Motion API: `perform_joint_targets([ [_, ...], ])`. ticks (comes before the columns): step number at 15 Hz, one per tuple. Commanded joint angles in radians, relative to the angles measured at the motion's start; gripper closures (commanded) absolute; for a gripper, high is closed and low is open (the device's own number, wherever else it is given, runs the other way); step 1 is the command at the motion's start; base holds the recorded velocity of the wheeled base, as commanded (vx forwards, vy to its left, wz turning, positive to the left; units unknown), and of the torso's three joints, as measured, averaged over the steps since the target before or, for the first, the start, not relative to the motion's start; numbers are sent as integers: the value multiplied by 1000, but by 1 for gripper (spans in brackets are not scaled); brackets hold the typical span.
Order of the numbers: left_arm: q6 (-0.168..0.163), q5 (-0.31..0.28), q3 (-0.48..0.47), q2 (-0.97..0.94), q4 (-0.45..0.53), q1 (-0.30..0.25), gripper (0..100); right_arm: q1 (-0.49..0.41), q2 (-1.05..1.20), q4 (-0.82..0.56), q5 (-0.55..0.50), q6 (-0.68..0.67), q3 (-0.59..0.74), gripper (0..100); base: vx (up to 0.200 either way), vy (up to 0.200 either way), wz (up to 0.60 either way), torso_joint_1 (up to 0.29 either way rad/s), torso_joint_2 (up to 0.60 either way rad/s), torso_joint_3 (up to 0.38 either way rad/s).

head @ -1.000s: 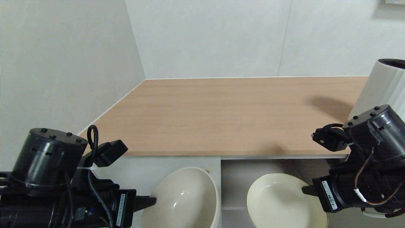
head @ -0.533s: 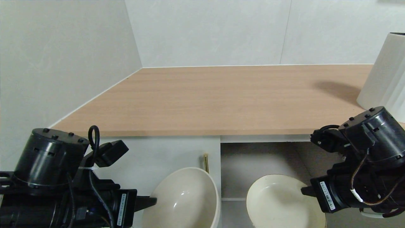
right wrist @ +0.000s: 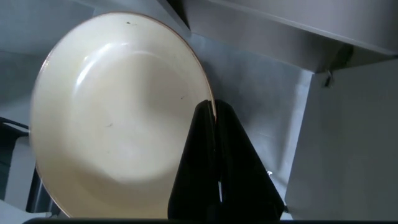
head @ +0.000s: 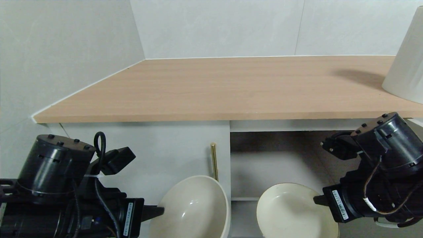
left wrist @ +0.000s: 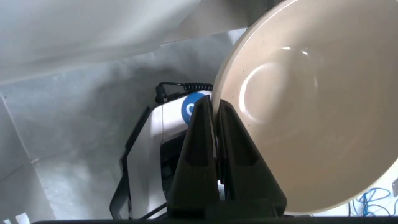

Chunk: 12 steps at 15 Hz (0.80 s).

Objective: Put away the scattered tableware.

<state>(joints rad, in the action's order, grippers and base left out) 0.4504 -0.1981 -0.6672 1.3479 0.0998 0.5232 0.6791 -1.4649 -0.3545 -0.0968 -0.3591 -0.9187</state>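
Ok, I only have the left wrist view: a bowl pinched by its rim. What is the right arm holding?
Observer: The right pincer is shut on the rim of a cream plate.
Operator: Anywhere open to stow them?
Observer: Under the wooden counter, the cabinet's right compartment stands open, beyond the plate.
Operator: And on my side?
Observer: A closed white door with a brass handle, which shows just above the rim of the bowl in the head view.
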Motion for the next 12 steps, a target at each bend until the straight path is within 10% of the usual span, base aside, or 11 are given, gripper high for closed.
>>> perform_joint_targets([
  [1,1,0,0,2,0,0,100,0,-5,0,0,0,0,100,0,0,0,-12,51,41],
  [12,1,0,0,2,0,1,100,-75,-361,160,-8,-6,26,100,0,0,0,0,0,0],
])
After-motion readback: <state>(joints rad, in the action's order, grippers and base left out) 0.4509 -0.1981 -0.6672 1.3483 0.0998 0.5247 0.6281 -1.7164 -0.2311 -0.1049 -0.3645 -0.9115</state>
